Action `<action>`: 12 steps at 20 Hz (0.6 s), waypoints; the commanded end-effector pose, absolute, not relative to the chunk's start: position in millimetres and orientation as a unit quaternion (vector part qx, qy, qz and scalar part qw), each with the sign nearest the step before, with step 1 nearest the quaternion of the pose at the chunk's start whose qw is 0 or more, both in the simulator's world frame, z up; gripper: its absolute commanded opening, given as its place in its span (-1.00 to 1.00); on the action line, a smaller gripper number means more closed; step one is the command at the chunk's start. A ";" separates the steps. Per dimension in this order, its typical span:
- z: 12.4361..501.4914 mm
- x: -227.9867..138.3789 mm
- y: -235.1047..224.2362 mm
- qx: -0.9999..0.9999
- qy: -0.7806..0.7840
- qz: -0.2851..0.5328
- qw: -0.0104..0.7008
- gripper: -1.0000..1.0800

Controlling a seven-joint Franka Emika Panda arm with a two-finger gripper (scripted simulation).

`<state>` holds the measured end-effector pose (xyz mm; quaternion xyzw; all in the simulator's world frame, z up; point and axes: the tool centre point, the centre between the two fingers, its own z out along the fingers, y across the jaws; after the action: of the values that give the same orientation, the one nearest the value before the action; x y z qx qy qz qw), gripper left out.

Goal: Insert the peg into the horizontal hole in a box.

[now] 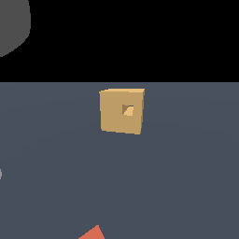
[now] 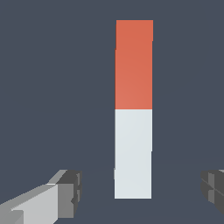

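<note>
The tan box (image 1: 121,111) stands on the grey floor in the middle of the exterior view, and its small dark square hole (image 1: 128,110) faces the camera. Only an orange-red tip of the peg (image 1: 93,233) shows at the bottom edge of that view. In the wrist view the whole peg (image 2: 134,109) lies flat on the floor, one half orange-red, the other white-grey. My gripper (image 2: 142,188) is open, with one finger on each side of the peg's white end (image 2: 133,153) and a clear gap to each. Only part of the gripper shows in the exterior view.
The grey floor (image 1: 186,177) spreads around the box, under a black background. A dark grey rounded shape (image 1: 11,23) sits in the exterior view's upper left corner.
</note>
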<state>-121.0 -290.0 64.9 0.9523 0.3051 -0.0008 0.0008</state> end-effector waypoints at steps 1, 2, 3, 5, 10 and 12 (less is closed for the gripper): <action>59.1 -121.7 -289.8 0.952 0.305 -0.001 0.000 0.92; 55.5 -121.9 -289.8 0.953 0.304 -0.001 0.000 0.92; 51.2 -122.2 -289.7 0.953 0.304 -0.001 0.000 0.92; 40.8 -122.9 -289.7 0.953 0.303 -0.001 0.000 0.92; 20.7 -123.5 -289.7 0.953 0.302 0.000 0.000 0.92; 17.2 -123.2 -289.7 0.953 0.302 0.000 0.000 0.92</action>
<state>-123.8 -289.6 20.3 0.9534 0.3017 -0.0008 -0.0005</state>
